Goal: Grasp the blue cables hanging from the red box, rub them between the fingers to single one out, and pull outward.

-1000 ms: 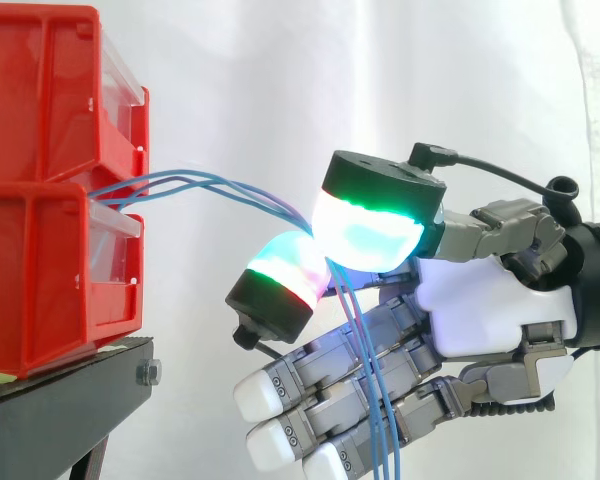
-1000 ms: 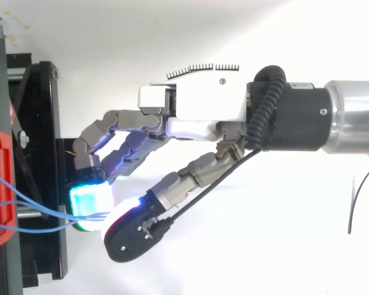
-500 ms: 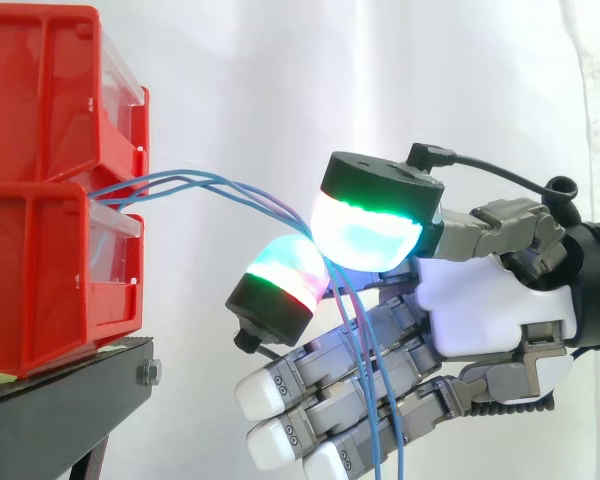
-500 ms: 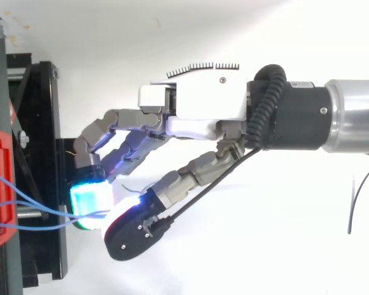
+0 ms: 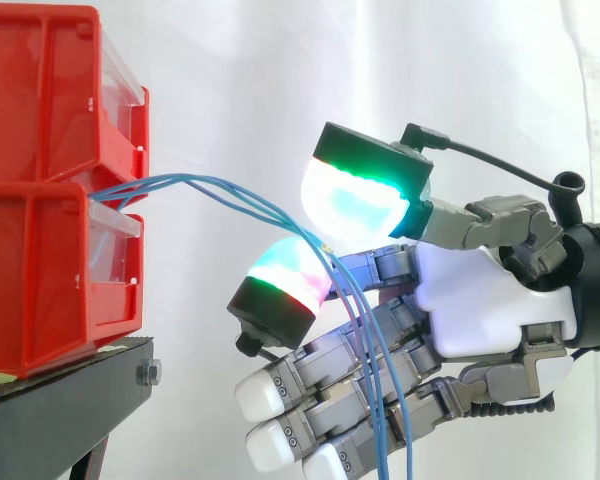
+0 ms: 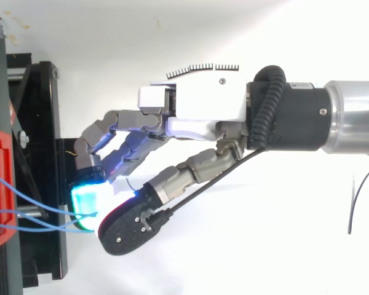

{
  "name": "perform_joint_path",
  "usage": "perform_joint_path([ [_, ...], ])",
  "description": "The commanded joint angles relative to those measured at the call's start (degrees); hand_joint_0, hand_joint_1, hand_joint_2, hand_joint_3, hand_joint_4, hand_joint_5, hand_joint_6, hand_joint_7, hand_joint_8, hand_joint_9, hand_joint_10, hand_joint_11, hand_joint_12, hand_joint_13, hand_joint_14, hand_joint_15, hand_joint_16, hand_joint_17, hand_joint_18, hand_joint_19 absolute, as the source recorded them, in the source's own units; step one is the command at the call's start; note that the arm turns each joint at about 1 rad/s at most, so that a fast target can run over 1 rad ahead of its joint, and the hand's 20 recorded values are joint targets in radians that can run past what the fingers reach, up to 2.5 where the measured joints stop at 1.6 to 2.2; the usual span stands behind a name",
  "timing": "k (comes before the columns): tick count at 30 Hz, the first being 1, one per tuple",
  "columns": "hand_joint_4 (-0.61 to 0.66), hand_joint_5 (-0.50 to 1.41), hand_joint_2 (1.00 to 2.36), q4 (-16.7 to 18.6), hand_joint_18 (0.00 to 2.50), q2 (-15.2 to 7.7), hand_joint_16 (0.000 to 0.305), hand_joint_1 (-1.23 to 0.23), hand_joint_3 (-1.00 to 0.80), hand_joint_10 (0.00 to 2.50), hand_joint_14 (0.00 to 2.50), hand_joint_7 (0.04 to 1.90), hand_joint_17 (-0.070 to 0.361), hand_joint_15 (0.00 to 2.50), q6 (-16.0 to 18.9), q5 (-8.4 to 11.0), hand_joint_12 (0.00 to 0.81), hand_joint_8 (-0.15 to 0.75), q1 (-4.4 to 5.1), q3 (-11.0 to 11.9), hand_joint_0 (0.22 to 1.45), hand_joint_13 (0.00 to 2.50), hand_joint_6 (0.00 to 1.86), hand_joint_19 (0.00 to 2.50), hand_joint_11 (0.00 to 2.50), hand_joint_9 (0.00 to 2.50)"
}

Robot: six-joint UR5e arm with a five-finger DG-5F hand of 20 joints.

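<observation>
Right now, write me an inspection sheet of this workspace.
Surface: black stand, bearing the bins at its edge.
Job's things: red bins, stacked two high; blue cables come out of their front where the two meet.
Clutter: nothing seen.
Hand: the hand reaches in from the right, with two glowing pads closed on the blue cables; the other fingers are stretched out below.
Cables: the blue strands arch from the bins to the pinch, then hang down across the lower fingers and out of the side view's bottom edge. They look slack, not taut.
Surroundings: white curtain behind everything.
</observation>
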Motion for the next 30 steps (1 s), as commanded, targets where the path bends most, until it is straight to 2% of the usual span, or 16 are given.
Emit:
perform_joint_path([
  [1,0.08,-0.14,1.0,0.0,0.59,0.1,0.044,-0.69,-0.44,0.01,0.01,1.1,0.098,0.24,0.0,-0.08,0.382,0.32,-0.02,0.0,0.55,0.61,0.84,0.26,0.21,0.76],
  [7,0.05,-0.16,1.02,0.0,0.61,0.1,0.042,-0.79,-0.21,0.01,0.01,1.09,0.095,0.24,0.0,-0.17,0.378,0.313,-0.02,0.1,0.61,0.62,0.87,0.27,0.25,0.75],
  [11,-0.01,-0.18,1.02,0.0,0.62,0.1,0.042,-0.85,-0.16,0.01,0.01,1.03,0.095,0.23,0.1,-0.17,0.38,0.306,-0.02,0.0,0.65,0.62,0.9,0.25,0.25,0.72],
  [18,-0.05,-0.19,1.02,0.0,0.62,0.0,0.042,-0.91,-0.21,0.01,0.01,0.98,0.095,0.22,0.2,-0.17,0.38,0.296,-0.02,0.1,0.72,0.61,0.91,0.23,0.25,0.7],
  [30,-0.08,-0.2,1.02,-0.1,0.6,0.1,0.041,-0.94,-0.29,0.01,0.01,1.01,0.092,0.23,0.2,-0.17,0.369,0.286,-0.02,0.1,0.78,0.6,0.91,0.24,0.26,0.68],
])
